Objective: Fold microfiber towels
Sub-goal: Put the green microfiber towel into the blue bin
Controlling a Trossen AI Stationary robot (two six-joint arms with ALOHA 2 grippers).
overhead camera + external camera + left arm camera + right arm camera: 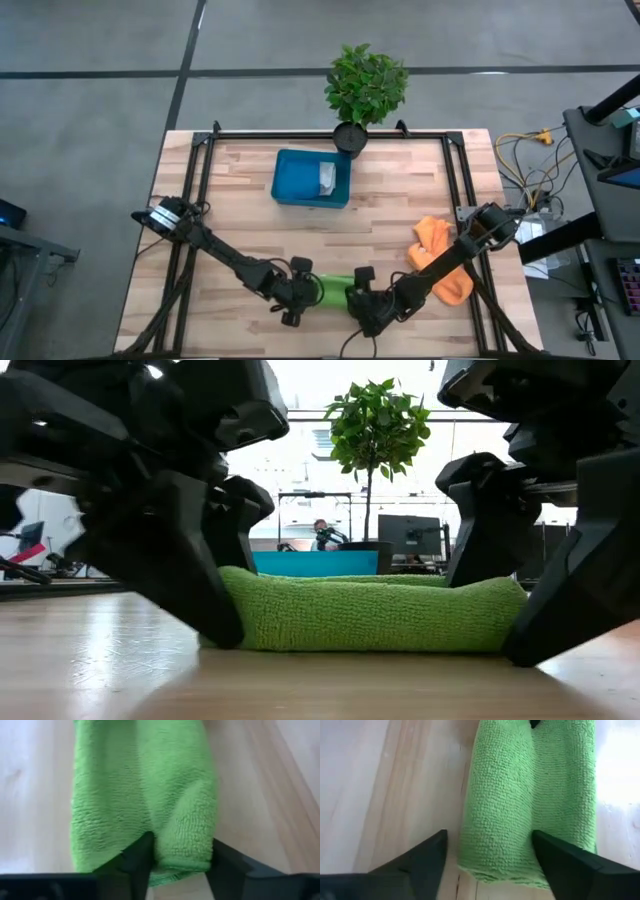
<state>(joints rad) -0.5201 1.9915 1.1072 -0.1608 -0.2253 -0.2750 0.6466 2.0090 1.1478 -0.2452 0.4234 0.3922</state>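
Step in hand, as I judge it: folding the lime green towel (335, 288), which lies at the near edge of the surface (400, 200) between both arms.

Left end effector (175, 865) sits at 1 end of the towel, fingers apart with a fold of cloth between them; not clamped that I can see. Right end effector (487, 857) is at the other end, fingers spread wide, 1 resting on the cloth, 1 beside it on the wood.

Towel: a long, narrow band, doubled lengthwise, with a crease along its middle; nap looped, plush, edges rounded.

Next move likely calls for both end effectors to close on their ends and bring 1 end over the other.

Orange towel (436, 238) lies crumpled at the right arm. The blue tray (300, 180) holds a grey-white towel (326, 178).
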